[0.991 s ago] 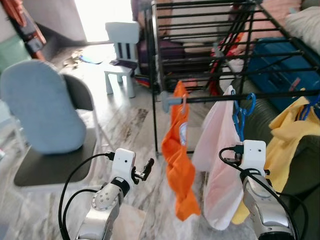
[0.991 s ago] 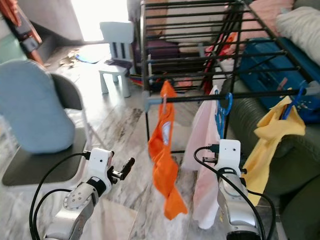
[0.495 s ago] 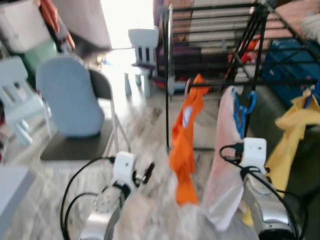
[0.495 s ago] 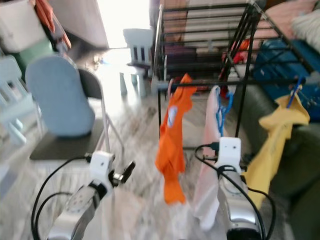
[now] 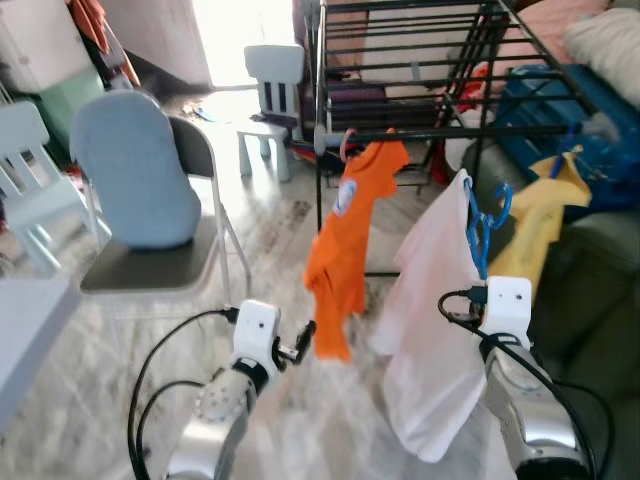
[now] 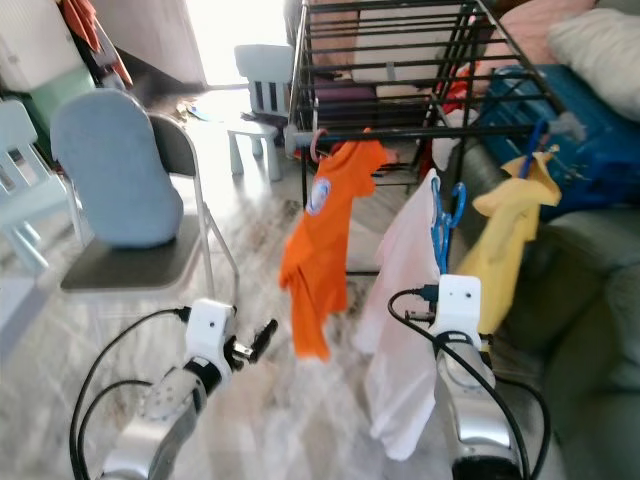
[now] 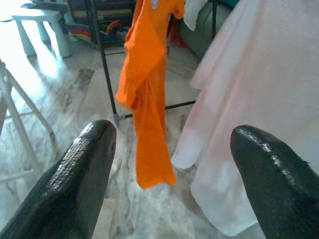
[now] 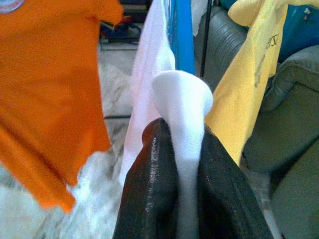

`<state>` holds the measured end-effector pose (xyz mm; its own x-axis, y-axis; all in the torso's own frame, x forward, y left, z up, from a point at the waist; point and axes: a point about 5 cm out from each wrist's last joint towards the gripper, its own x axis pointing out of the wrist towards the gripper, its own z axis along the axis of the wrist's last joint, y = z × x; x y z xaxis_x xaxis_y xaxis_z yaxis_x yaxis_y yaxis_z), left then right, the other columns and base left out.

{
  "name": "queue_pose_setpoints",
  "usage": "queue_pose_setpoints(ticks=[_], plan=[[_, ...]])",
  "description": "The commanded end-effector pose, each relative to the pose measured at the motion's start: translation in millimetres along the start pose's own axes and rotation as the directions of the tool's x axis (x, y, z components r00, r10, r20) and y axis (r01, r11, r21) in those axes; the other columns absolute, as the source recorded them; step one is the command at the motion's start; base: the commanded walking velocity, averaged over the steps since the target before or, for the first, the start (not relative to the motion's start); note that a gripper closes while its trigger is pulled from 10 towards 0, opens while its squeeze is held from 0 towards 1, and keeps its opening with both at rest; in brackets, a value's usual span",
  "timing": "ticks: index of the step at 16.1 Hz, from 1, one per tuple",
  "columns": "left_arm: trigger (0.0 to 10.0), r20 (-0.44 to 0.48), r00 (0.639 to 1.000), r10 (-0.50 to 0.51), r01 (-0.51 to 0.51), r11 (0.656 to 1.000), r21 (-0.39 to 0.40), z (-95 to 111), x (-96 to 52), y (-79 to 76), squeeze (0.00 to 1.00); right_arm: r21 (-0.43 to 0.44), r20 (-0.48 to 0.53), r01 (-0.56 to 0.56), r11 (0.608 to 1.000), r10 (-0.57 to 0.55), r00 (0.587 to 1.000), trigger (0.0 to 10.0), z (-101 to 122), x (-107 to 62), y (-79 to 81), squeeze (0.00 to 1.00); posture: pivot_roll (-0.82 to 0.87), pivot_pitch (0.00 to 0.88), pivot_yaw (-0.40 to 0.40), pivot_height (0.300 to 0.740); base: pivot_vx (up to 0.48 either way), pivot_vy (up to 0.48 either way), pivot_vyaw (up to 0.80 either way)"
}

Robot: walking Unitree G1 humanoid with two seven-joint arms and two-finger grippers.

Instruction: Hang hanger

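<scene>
right wrist view shows you the right gripper [image 8: 185, 164] clamped on the pale pink garment [image 8: 182, 114], its blue plastic hanger [image 8: 182, 35] cut off above. your left gripper [image 7: 169, 169] hangs spread apart.

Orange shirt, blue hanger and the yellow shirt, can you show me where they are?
orange shirt [image 5: 340, 262], left eye view, middle of the hanging cloth.
blue hanger [image 5: 481, 227], left eye view, its hook above the white garment.
yellow shirt [image 6: 500, 232], right eye view, middle of the cloth hanging from the rack.

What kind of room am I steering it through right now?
Most likely a lived-in home room used for drying laundry: a black drying rack with an orange shirt hung on it, a grey sofa beside it, and a small child's chair behind.
</scene>
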<state>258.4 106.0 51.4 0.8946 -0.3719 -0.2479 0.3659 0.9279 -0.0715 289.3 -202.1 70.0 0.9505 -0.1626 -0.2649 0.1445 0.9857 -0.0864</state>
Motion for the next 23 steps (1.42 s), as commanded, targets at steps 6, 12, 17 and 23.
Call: queue_pose_setpoints(ticks=[6,12,17,23], plan=[[10.0,0.016,0.998,0.065,-0.065,0.998,0.025,3.5,-2.3,13.7,0.0,0.009,0.064,-0.046,0.999,0.046,0.997,10.0,15.3,1.7,10.3,0.0,-0.18,0.0,0.036,0.74,-0.273,0.0,0.0],[10.0,0.045,0.983,0.176,-0.177,0.984,0.02,7.2,-2.5,30.1,0.0,0.004,0.056,-0.07,0.998,0.07,0.996,10.0,12.8,1.1,15.8,0.0,-0.17,0.0,0.035,0.74,-0.271,0.0,0.0],[10.0,0.066,0.979,0.194,-0.194,0.981,0.002,8.7,-2.3,30.7,0.0,0.007,0.065,-0.081,0.997,0.081,0.995,10.0,14.0,1.2,18.5,0.0,-0.17,0.0,0.037,0.74,-0.158,0.0,0.0],[10.0,0.064,0.969,0.237,-0.238,0.971,0.008,6.4,-0.5,32.1,0.0,-0.003,0.066,-0.114,0.993,0.114,0.991,10.0,11.1,1.0,28.1,0.0,-0.16,0.0,0.033,0.74,0.0,0.0,0.53]])
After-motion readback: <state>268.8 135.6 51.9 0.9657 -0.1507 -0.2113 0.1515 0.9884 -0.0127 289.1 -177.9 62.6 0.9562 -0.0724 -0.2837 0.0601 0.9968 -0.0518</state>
